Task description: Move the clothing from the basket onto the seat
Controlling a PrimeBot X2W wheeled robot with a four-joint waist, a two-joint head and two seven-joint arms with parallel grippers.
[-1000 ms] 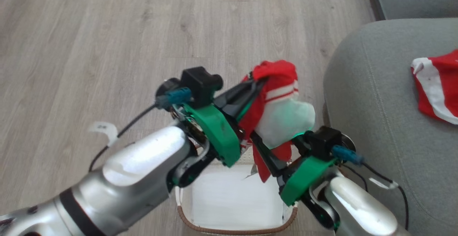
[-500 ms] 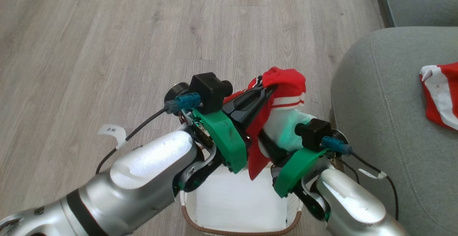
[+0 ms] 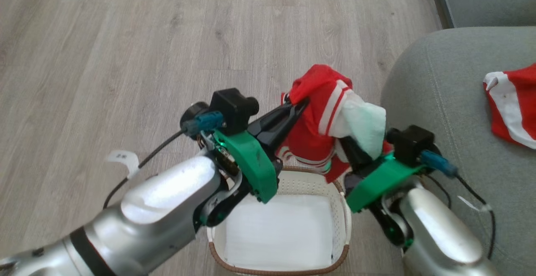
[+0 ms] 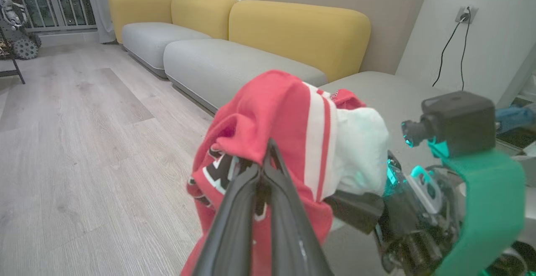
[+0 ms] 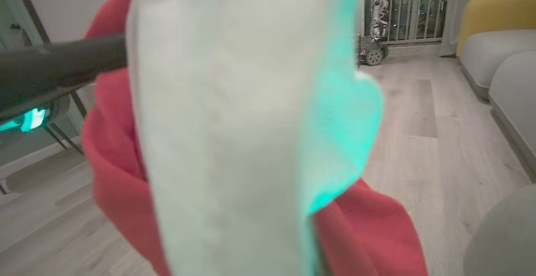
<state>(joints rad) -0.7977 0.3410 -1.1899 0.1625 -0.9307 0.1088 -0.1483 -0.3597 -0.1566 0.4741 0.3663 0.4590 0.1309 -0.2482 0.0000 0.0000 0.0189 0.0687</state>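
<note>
- Fingers of the left gripper (image 3: pixel 302 105) were pressed together on a fold of the red garment (image 3: pixel 316 121). The left wrist view showed them meeting at their tips in the cloth, just above black-and-white lettering.
- Dark fingers of the right gripper (image 3: pixel 355 153) ran in under the garment's white panel, which draped over their tips. Whether they gripped the cloth or lay loose beneath it could not be told.
- The garment hung bunched in the air between the two grippers, white stripes showing. In the head view its lower hem was over the far rim of the basket (image 3: pixel 344 217).
- It hung just beside the rounded edge of the seat (image 3: pixel 435 100); contact with the cushion could not be made out.
- A second garment (image 3: pixel 513 100), red with a white band, lay on the seat at the right edge of the head view, well apart from the one held.
- The basket stood on the pale wood floor (image 3: pixel 125 37) near the front of the seat, between the two silver forearms.
- In the right wrist view the white panel hung close across the lens, tinted green at one edge, with red cloth behind it.
- A row of grey sofa seats with yellow backs (image 4: pixel 293 29) lined the wall in the left wrist view, and a cable ran down from a wall socket (image 4: pixel 465 14).
</note>
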